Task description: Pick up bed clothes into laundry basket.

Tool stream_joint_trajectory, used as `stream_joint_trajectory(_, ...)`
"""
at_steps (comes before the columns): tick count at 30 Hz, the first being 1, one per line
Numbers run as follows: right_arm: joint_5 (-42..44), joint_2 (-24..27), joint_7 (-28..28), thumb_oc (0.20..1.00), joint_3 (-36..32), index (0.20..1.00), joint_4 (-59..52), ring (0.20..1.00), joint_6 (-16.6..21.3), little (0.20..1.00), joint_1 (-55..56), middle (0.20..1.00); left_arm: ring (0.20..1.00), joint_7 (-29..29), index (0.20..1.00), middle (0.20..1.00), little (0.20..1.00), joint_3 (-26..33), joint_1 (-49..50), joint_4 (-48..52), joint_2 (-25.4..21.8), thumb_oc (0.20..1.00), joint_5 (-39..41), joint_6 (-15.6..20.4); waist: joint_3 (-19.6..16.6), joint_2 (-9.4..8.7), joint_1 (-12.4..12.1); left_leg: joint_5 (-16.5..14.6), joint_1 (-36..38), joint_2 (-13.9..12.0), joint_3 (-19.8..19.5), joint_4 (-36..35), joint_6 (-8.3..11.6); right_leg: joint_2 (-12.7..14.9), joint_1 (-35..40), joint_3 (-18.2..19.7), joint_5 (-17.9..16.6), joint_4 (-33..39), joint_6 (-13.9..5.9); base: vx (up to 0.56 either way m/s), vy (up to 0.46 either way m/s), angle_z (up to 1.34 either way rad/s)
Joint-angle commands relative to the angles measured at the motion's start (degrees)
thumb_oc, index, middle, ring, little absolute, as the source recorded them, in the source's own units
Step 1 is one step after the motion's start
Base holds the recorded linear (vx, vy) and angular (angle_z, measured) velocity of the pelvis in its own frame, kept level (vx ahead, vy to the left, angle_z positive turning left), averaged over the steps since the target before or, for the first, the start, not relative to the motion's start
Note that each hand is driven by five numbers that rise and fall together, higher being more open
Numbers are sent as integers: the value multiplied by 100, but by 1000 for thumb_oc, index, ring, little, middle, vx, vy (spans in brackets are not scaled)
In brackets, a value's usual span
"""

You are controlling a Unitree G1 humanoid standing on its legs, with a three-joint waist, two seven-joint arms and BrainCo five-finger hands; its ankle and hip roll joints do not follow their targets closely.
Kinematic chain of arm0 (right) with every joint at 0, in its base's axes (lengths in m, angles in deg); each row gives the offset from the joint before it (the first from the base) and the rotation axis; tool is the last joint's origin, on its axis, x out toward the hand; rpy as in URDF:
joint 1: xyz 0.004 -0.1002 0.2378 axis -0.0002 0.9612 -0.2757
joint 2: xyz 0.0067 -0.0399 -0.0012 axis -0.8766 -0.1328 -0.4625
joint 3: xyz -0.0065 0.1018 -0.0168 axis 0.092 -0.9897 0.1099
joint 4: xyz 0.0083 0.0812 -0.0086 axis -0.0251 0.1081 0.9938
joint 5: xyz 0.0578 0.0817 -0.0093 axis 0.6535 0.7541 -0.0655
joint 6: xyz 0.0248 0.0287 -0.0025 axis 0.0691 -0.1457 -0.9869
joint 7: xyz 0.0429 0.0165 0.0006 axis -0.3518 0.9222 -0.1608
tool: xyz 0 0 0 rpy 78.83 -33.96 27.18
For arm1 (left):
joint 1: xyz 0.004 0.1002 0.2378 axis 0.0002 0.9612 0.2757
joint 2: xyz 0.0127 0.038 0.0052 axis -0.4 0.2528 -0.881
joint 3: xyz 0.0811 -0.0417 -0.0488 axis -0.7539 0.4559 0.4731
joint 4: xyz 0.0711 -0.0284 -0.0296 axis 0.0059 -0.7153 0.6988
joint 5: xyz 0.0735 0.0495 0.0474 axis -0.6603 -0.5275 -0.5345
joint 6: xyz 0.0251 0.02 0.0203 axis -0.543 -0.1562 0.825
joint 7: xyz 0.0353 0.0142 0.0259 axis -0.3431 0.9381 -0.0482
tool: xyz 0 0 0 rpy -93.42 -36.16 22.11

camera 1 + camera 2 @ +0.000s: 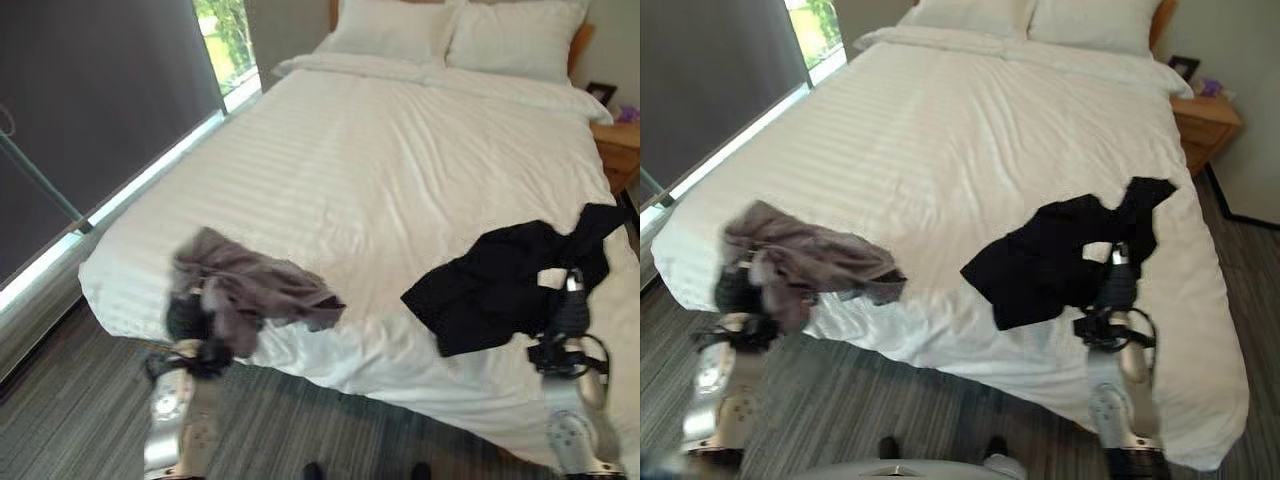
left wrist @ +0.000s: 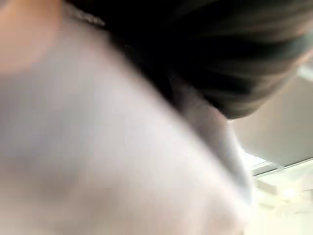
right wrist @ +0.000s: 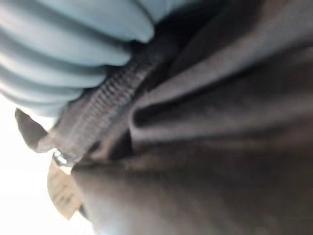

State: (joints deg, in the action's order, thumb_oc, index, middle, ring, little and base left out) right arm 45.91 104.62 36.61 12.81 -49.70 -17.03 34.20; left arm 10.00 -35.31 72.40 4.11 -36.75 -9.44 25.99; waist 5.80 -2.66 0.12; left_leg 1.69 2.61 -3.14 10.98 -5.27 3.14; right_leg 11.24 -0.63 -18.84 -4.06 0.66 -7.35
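Observation:
A grey-brown garment [image 1: 255,285] hangs bunched at the bed's front left corner. My left hand [image 1: 188,318] is under its left end and shut on it, holding it up off the sheet. A black garment [image 1: 490,285] is spread over the bed's front right edge. My right hand [image 1: 570,305] grips its right side from below. In the right wrist view the black cloth [image 3: 220,147] with a small sewn label [image 3: 61,191] lies right against the hand's ribbed cover [image 3: 63,49]. In the left wrist view, blurred cloth [image 2: 122,147] is pressed close.
The white striped bed [image 1: 380,170] has two pillows [image 1: 400,25] at its head. A wooden nightstand [image 1: 1205,120] stands at the far right. A dark window blind [image 1: 100,100] runs along the left wall. Striped carpet [image 1: 80,420] lies before the bed.

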Motion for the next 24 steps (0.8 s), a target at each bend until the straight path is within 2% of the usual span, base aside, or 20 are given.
stream_joint_trajectory(1,-191,295,-44,200,-263,200,-418,200,434,200,-321,200,200,-133,200,200,200,-11,-553,808,-640,200,-249,564,237,-61,146,-377,182,368,-52,63,-282,238,-345,610,-656,-280,-189,11,77,-22)
stream_joint_trajectory(4,-365,250,-175,200,-510,200,-728,200,384,200,102,200,200,-270,200,200,200,-410,-1120,753,-883,200,-201,593,305,-98,531,-394,133,387,175,27,-269,274,-549,839,-988,-240,-311,-50,67,-12)
stream_joint_trajectory(6,-464,437,-170,200,-655,200,-835,200,389,200,205,200,200,-224,200,200,200,-708,-1663,679,-1086,200,-165,647,471,-93,909,-365,35,311,385,27,-223,240,-857,1275,-1363,-176,-476,-153,-30,-27)
stream_joint_trajectory(7,-376,468,-146,200,-706,200,-862,200,461,200,151,200,200,-146,200,200,200,-845,-1856,617,-1171,200,-150,731,548,-55,1028,-290,-69,182,515,27,-198,246,-1021,1448,-1409,-188,-500,-136,-71,-64)
stream_joint_trajectory(8,-372,465,-148,200,-714,200,-857,200,463,200,138,200,200,-145,200,200,200,-852,-1882,599,-1178,200,-150,741,540,-69,999,-259,-102,190,544,27,-195,247,-1073,1481,-1437,-193,-489,-231,-57,-77)
stream_joint_trajectory(9,-90,474,-93,200,-660,200,-975,200,609,200,9,200,200,-82,200,200,200,-941,-2009,694,-1280,200,-98,776,626,60,985,-118,-186,-82,926,82,-148,430,-968,1090,-1081,-395,-405,-184,-23,-83)
stream_joint_trajectory(10,-90,474,-90,200,-659,200,-977,200,609,200,8,200,200,-80,200,200,200,-940,-2010,695,-1280,200,-99,774,639,61,971,-127,-168,-92,940,82,-141,420,-970,1104,-1061,-420,-400,-335,64,-152)
stream_joint_trajectory(11,155,430,-70,200,-651,200,-981,200,696,200,-151,200,200,-100,200,200,200,-722,-1901,737,-1320,200,-54,798,559,180,713,-126,-132,-256,1495,69,-128,845,-634,21,-694,-886,-428,-210,102,-170)
stream_joint_trajectory(12,209,435,-49,200,-575,200,-914,200,716,200,-295,200,200,-138,200,200,200,-616,-1765,780,-1321,200,-8,792,510,200,580,-149,-71,-284,1772,76,-129,1016,-458,-428,-559,-1110,-433,-284,103,-188)
stream_joint_trajectory(14,322,415,25,200,-358,200,-785,200,760,200,-533,200,200,-129,200,200,200,-387,-1542,851,-1282,200,141,826,362,166,293,-29,-72,-400,2415,134,-120,1336,-86,-1343,-562,-1345,-482,-212,-39,-211)
stream_joint_trajectory(16,487,329,49,200,41,200,-737,200,806,200,-858,200,200,-98,200,200,200,-107,-1220,904,-1176,200,372,878,225,62,-71,112,-39,-707,3252,295,-39,1657,263,-2304,-708,-1426,-574,-212,-204,-318)
stream_joint_trajectory(17,574,308,9,200,197,200,-679,200,779,200,-940,200,200,-129,200,200,200,17,-1043,948,-1134,200,438,863,199,-11,-183,224,7,-840,3505,339,70,1655,392,-2441,-799,-1327,-634,-150,-378,-263)
stream_joint_trajectory(18,673,283,-56,200,291,200,-579,200,746,200,-970,200,200,-181,200,200,200,130,-826,1007,-1076,200,467,847,143,-93,-293,399,61,-1008,3752,330,206,1502,494,-2491,-853,-989,-628,-73,-408,-208)
stream_joint_trajectory(20,777,243,-157,200,225,200,-593,200,716,200,-756,200,200,-261,200,200,200,176,-683,977,-918,200,557,811,118,-185,-288,637,48,-1245,3719,394,379,1100,429,-2135,-518,-703,-454,-19,-443,-122)
stream_joint_trajectory(21,818,243,-199,200,194,200,-698,200,752,200,-634,200,200,-249,200,200,200,121,-688,921,-810,200,630,869,94,-169,-226,823,45,-1487,3781,439,549,917,386,-2013,-388,-626,-373,6,-366,-110)
stream_joint_trajectory(22,822,252,-199,200,189,200,-721,200,750,200,-601,200,200,-256,200,200,200,107,-682,907,-800,200,634,884,72,-130,-261,869,44,-1566,3796,459,604,843,377,-1997,-359,-608,-332,-2,-335,-70)
stream_joint_trajectory(23,907,246,-266,200,233,200,-799,200,758,200,-594,200,200,-245,200,200,200,63,-727,828,-715,200,723,926,70,-112,-188,956,61,-1744,3868,538,699,711,371,-1959,-177,-518,-279,1,-360,-70)
stream_joint_trajectory(24,970,327,-289,200,315,200,-709,200,784,200,-669,200,200,-239,200,200,200,-32,-764,757,-538,200,780,943,124,-113,-159,968,72,-1889,3723,763,767,499,445,-1804,119,-335,-116,-4,-328,-81)
